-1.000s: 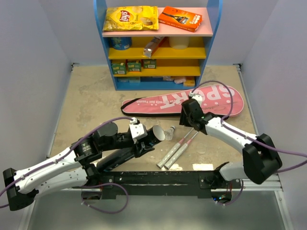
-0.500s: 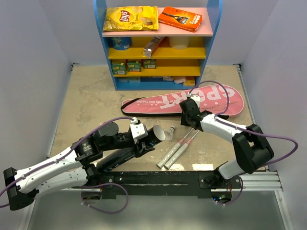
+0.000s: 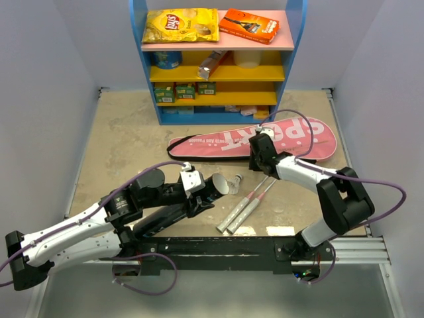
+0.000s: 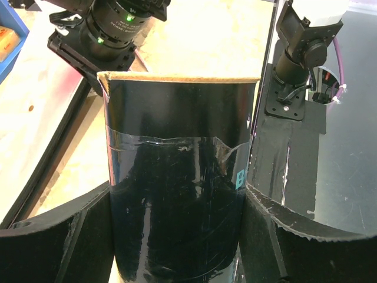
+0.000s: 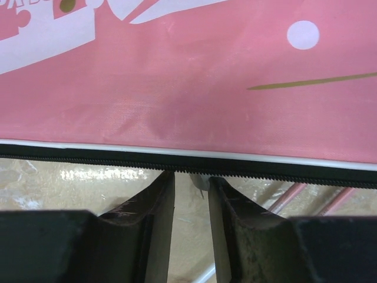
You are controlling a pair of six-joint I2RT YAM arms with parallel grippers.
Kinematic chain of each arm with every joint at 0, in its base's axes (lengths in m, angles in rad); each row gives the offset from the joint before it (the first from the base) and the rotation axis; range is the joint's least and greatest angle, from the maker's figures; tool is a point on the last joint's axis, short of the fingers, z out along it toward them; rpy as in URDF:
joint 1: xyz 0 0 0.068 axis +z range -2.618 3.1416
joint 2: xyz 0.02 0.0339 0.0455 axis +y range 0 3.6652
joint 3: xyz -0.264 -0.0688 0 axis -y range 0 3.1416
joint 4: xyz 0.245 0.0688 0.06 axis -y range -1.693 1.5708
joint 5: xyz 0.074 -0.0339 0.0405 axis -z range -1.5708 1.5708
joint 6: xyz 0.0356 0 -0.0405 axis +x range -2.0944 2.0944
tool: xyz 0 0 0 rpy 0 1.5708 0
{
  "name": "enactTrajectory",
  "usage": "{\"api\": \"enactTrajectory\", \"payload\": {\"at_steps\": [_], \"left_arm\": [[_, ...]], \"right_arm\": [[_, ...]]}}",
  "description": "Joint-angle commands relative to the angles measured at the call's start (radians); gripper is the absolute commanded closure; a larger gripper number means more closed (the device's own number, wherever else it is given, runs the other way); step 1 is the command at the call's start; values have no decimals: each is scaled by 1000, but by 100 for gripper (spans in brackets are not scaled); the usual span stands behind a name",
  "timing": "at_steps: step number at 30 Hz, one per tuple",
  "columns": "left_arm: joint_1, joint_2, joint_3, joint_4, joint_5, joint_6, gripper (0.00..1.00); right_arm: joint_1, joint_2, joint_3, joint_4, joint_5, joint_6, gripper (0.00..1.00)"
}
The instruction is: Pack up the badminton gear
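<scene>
The pink racket-shaped bag (image 3: 265,138) lettered SPORT lies flat in front of the shelf. My right gripper (image 3: 258,158) is at its near zipped edge. In the right wrist view its jaws (image 5: 191,180) stand slightly apart against the black zipper (image 5: 118,160), with a small silver pull (image 5: 200,184) between the tips and the pink bag (image 5: 188,88) beyond. Two rackets (image 3: 242,207) with light grey handles lie on the table, heads hidden under the bag. A small white shuttlecock (image 3: 236,181) stands beside them. My left gripper (image 3: 199,194) is shut on the long black tube (image 3: 219,185), which fills the left wrist view (image 4: 177,153).
A blue and yellow shelf (image 3: 218,73) stands at the back, with a yellow crisp packet (image 3: 180,25) and an orange box (image 3: 249,25) on top. A black rail (image 3: 218,245) runs along the near table edge. Purple cables loop over both arms.
My right gripper has shifted slightly down toward the bag's zipped edge and its elbow has drawn in to the left. The left arm and the tube have not moved.
</scene>
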State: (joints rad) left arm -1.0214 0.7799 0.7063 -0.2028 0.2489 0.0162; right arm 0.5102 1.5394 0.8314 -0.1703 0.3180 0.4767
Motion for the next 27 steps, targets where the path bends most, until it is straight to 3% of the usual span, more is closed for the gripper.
{"api": "enactTrajectory", "payload": {"at_steps": [1,6,12,16,27], "left_arm": [[0,1,-8,8,-2,-41,100],[0,1,-8,6,-7,-44,100],[0,-5,-8,6,-8,-42,100],[0,-5,-7,6,-8,-44,100],[0,25,9,2,-48,-29,100]], "right_arm": [[-1,7,18,71,-43,-16,73],[-1,5,20,65,-30,-18,100],[1,-73,3,12,-7,-10,100],[5,-179,0,-133,-59,13,100],[68,-489,81,-538,-355,-7,100]]}}
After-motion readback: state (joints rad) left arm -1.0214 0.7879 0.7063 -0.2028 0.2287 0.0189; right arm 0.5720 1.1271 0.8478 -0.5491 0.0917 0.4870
